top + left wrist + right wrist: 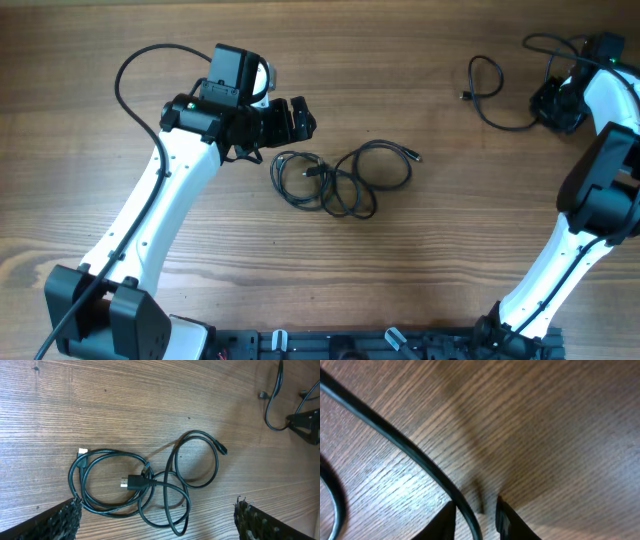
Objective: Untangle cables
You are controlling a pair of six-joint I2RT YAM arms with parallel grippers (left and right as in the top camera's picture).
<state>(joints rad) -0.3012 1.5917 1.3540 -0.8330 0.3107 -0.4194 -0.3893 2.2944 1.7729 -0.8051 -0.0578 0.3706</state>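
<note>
A tangle of black cables [340, 178] lies on the wooden table at the centre; it also shows in the left wrist view [150, 480], with connector ends at its left, middle and right. My left gripper [297, 120] hovers just up and left of the tangle, open wide and empty [157, 522]. A separate black cable [510, 128] lies at the far right. My right gripper [556, 105] sits low partway along that cable. In the right wrist view this cable [405, 445] runs between the slightly parted fingers [476, 520], against the left finger.
Bare wooden table [450, 260] surrounds the tangle. The arm bases and a black rail [350, 345] sit along the front edge. The right arm's own black wiring [550, 42] loops near the top right corner.
</note>
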